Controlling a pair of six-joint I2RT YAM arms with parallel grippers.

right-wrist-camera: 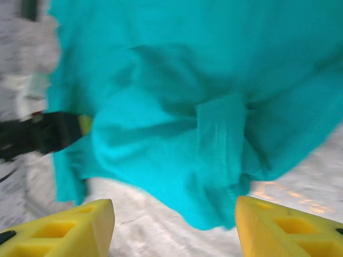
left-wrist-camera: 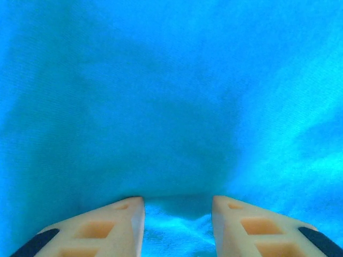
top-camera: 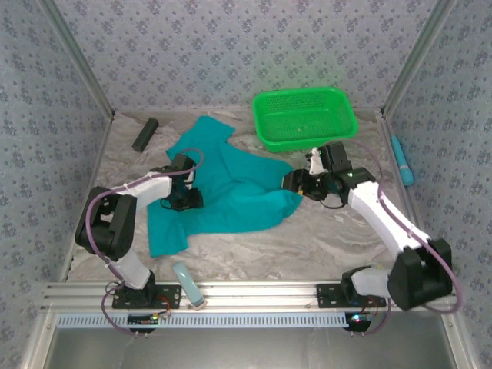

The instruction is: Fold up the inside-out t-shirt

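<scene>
The inside-out t-shirt (top-camera: 231,192) is teal and lies rumpled across the middle and left of the table. My left gripper (top-camera: 184,198) rests low on its left part. In the left wrist view the gripper (left-wrist-camera: 178,201) has its jaws partly apart. Cloth (left-wrist-camera: 177,107) lies under them and bulges up at the tips, but no pinch shows. My right gripper (top-camera: 296,183) hovers at the shirt's right edge. In the right wrist view it (right-wrist-camera: 174,206) stands wide open over bare table, just short of a hanging fold of the shirt (right-wrist-camera: 220,160).
A bright green mesh basket (top-camera: 304,115) stands at the back right, close behind the right arm. A dark block (top-camera: 144,134) lies at the back left. A blue tool (top-camera: 401,160) lies by the right wall. A pale blue object (top-camera: 188,283) sits at the front rail.
</scene>
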